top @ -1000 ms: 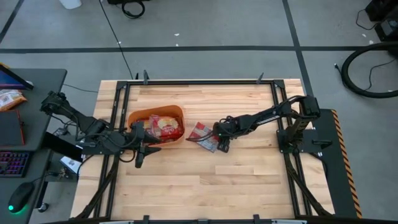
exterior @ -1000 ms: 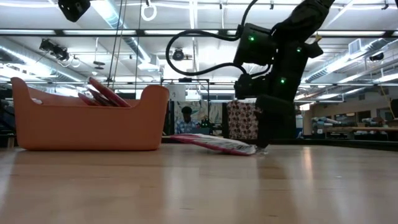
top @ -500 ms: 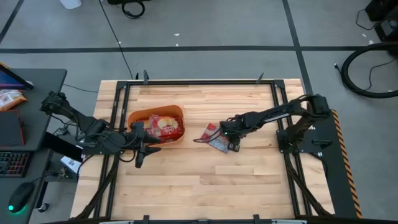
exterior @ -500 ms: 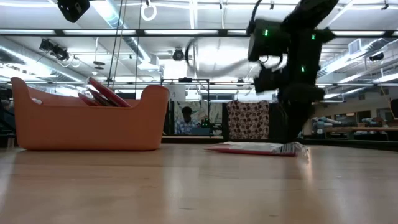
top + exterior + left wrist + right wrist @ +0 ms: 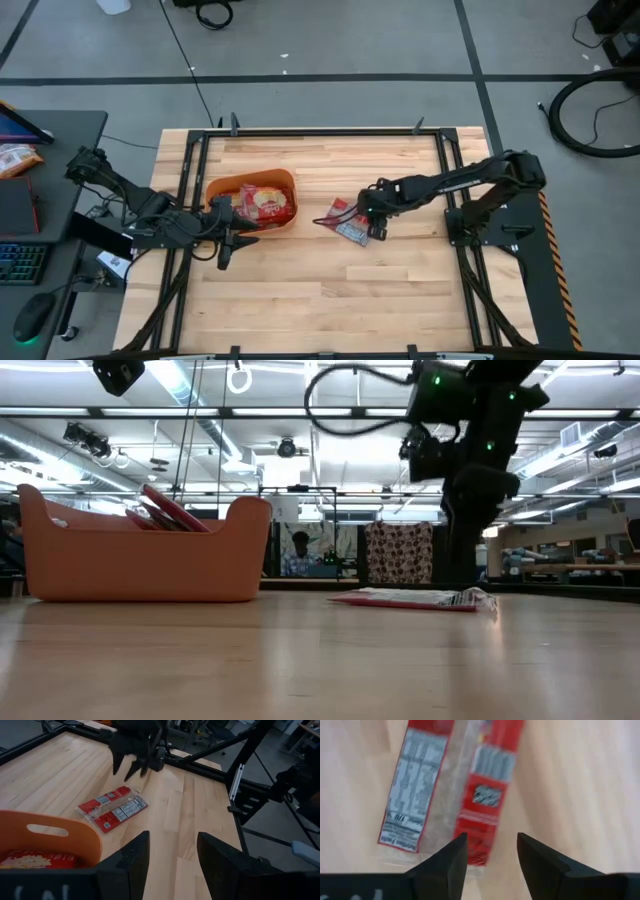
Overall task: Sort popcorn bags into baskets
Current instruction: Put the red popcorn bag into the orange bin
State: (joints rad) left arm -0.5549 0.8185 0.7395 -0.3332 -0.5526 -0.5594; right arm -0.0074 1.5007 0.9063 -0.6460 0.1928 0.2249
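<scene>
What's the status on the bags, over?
Right hand open, over loose bag on table. Left hand open, waiting by tub. More bags in tub. Nothing in the way.

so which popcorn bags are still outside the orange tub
The flat red-and-white popcorn bag lying on the wooden table, under the right tool. The other red bags sit inside the orange plastic tub.

Orange tub (image 5: 251, 201) blocks left; bare wood around popcorn bag (image 5: 345, 220).
</scene>
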